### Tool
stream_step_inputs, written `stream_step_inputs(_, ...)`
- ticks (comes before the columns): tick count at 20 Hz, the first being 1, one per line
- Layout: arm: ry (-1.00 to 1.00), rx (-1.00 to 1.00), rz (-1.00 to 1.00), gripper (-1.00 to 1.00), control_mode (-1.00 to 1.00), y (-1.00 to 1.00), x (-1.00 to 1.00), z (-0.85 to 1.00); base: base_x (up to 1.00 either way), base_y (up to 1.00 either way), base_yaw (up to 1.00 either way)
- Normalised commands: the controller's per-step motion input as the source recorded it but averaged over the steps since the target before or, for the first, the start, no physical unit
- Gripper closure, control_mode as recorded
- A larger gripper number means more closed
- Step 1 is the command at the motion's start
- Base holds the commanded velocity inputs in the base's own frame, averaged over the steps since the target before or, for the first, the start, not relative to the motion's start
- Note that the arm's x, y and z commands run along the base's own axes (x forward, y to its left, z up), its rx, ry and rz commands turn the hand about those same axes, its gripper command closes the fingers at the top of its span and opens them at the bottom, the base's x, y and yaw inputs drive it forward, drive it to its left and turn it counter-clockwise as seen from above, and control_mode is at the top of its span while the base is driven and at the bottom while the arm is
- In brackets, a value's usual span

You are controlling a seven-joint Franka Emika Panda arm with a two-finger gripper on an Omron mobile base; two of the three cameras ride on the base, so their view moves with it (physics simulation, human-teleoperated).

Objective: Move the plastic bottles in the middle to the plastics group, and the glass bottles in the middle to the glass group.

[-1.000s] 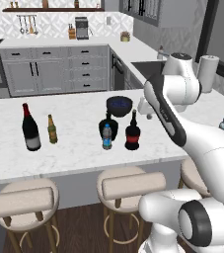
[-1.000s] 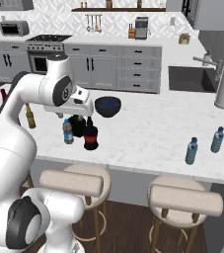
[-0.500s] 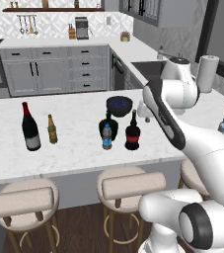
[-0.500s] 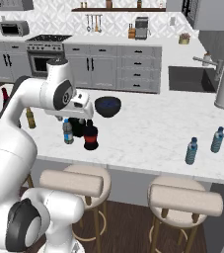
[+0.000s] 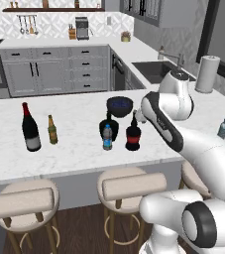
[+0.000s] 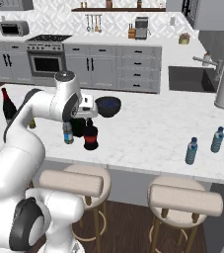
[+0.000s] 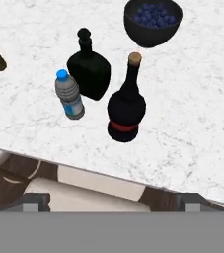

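From the left base view, the red-label bottle [image 5: 133, 137] stands upright just below the arm's wrist. In the right base view it [image 6: 90, 136] sits beside the water bottle [image 6: 68, 133]. The hand view looks down at a slant (jaws spread wide, holding nothing) on its cork.
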Motion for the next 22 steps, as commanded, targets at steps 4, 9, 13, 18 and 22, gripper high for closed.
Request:
stream_step_inputs(4,0.05,-0.13,0.09,-1.00,-1.00,0.00,0.83,0.07,0.00,0.00,0.00)
stream_step_inputs(9,0.02,0.00,0.00,-1.00,-1.00,0.00,0.52,-0.28,0.00,0.00,0.00)
stream_step_inputs(13,0.01,0.00,0.00,-1.00,-1.00,0.00,0.50,-0.31,0.00,0.00,0.00)
stream_step_inputs(18,0.03,0.00,0.00,-1.00,-1.00,0.00,0.35,-0.32,0.00,0.00,0.00)
stream_step_inputs(22,0.03,0.00,0.00,-1.00,-1.00,0.00,0.15,-0.22,0.00,0.00,0.00)
